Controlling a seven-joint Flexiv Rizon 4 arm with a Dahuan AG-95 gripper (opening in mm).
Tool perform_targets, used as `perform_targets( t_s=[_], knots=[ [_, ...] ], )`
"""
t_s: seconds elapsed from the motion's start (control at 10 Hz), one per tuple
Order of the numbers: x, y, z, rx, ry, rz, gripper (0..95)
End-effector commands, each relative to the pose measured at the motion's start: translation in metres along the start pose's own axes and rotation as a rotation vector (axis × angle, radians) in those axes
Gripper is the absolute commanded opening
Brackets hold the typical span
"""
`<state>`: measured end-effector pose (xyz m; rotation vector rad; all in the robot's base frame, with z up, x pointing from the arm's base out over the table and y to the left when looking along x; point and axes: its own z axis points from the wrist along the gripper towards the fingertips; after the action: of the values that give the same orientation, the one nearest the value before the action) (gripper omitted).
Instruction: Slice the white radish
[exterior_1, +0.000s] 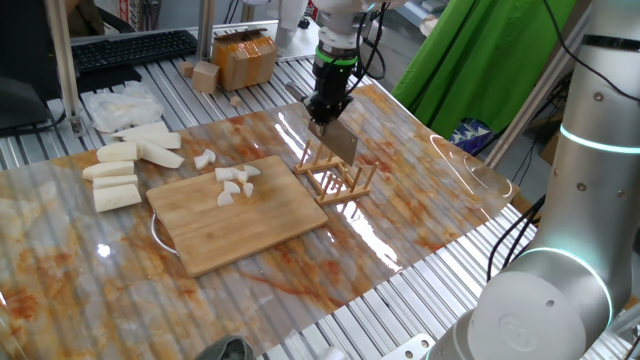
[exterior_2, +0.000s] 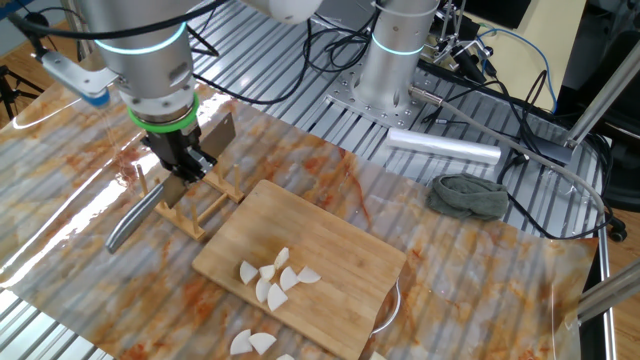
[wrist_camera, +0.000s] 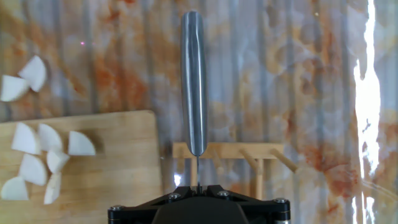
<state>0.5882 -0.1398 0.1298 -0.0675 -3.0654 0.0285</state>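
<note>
The pincer (exterior_1: 328, 107) is seen closed tight on a knife (wrist_camera: 193, 81), gripped by the blade near its upper edge, with the steel handle jutting out level from between the fingers. In the hand view the handle runs up the middle of the frame from the pincer housing at the bottom edge. Directly beneath the blade a small wooden rack (exterior_1: 337, 180) is found, standing on the table (exterior_1: 420, 215) just right of the cutting board (exterior_1: 240, 212) in one fixed view; the blade appears to be entering or just above the rack's slots (whether it touches the wood cannot be told).

The white radish (exterior_1: 235, 183) lies already cut into several small wedges, clustered on the upper part of the board, with two more wedges (exterior_1: 204, 158) off the board on the table beside it. In the other fixed view the cluster is seen in the lower centre of the frame, well apart from the pincer at upper left. Larger uncut radish sticks (exterior_1: 125, 165) are stacked at the left of one fixed view.

The slicing is judged done, and the step in hand is taken to be the return of the knife to its rack. For the next move the blade would have to be kept upright and lined up between the rack's pegs, lowered until it is carried, and only then released.
</note>
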Motion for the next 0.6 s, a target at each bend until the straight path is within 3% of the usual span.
perform_targets(
  t_s=[0.1,0.6],
  knots=[
    [0.000,0.000,0.001,0.002,0.002,0.021,0.0],
    [0.009,0.000,0.020,-0.007,-0.021,0.047,0.0]
  ],
)
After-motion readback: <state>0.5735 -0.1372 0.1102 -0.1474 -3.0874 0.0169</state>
